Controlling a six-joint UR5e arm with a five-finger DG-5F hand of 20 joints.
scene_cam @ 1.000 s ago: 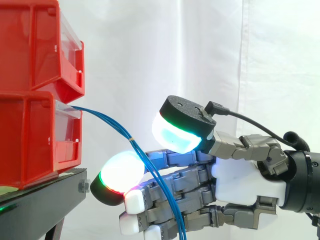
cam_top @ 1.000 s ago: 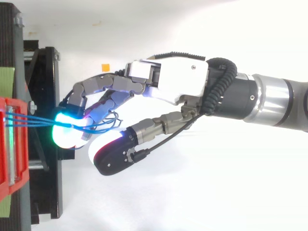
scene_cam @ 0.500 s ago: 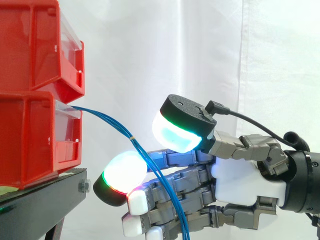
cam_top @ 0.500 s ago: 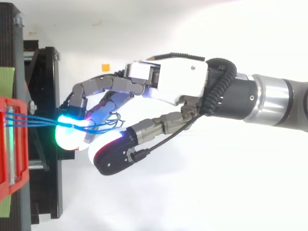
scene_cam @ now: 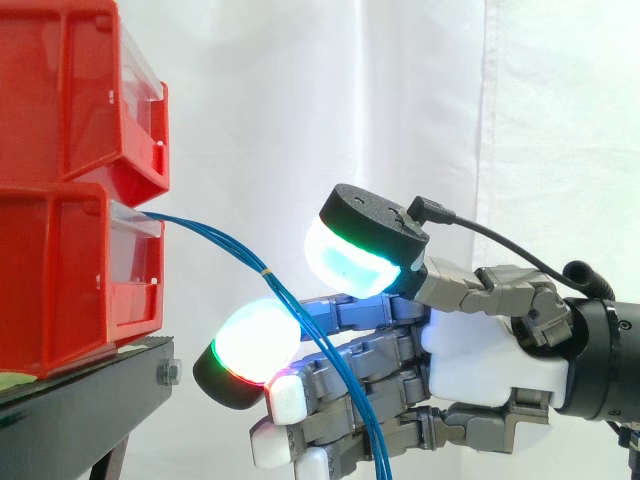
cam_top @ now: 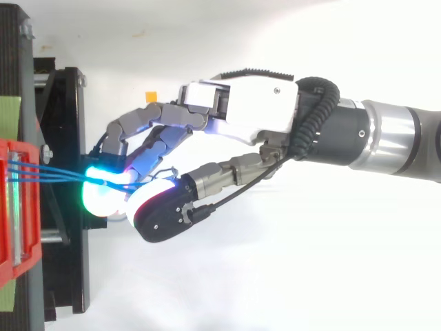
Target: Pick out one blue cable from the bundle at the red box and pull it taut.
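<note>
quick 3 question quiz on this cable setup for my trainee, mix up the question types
1. True or false: the blue cables are already pulled taut.
2. Multiple choice: the cables come out of A) the upper red bin, B) the lower red bin, C) the white curtain.
3. Fill in: in the side view, the hand comes in from the ___ edge.

Key
1. False: they sag in a downward curve.
2. B
3. right
</note>
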